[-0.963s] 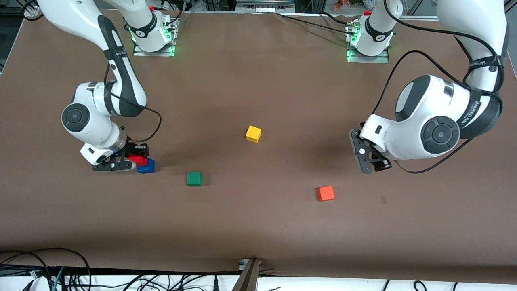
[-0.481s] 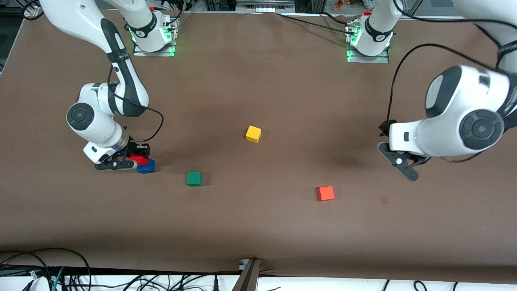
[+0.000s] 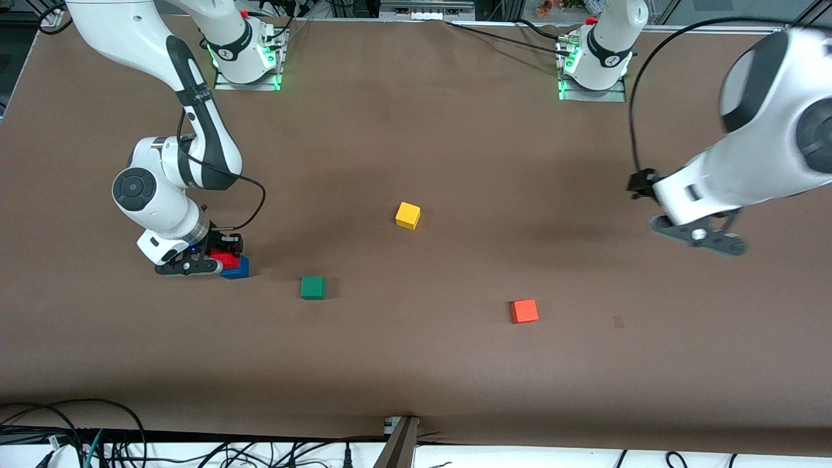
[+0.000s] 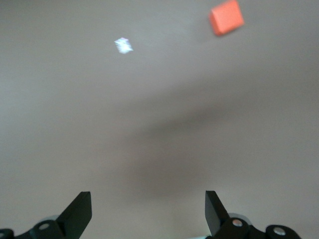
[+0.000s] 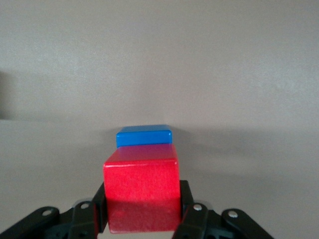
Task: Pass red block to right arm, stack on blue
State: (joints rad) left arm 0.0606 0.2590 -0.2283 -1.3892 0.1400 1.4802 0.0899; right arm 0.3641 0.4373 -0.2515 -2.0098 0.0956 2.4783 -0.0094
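Observation:
My right gripper (image 3: 207,259) is shut on the red block (image 3: 225,258) near the right arm's end of the table. The block sits low over the blue cube (image 3: 238,268) and overlaps its edge. I cannot tell whether the two touch. In the right wrist view the red block (image 5: 141,191) is clamped between both fingers (image 5: 185,199), and the blue cube (image 5: 144,136) shows just past it. My left gripper (image 3: 701,237) is open and empty, up in the air at the left arm's end. Its gripper (image 4: 147,211) shows only bare table between the fingers.
A yellow cube (image 3: 407,215) lies mid-table. A green cube (image 3: 312,286) lies nearer the front camera, beside the blue cube. An orange cube (image 3: 524,311) lies nearer the camera toward the left arm's end; it also shows in the left wrist view (image 4: 226,17).
The left arm has pulled up and away toward its own end of the table. The right arm's elbow has shifted slightly while its gripper stays at the blue cube with the red block.

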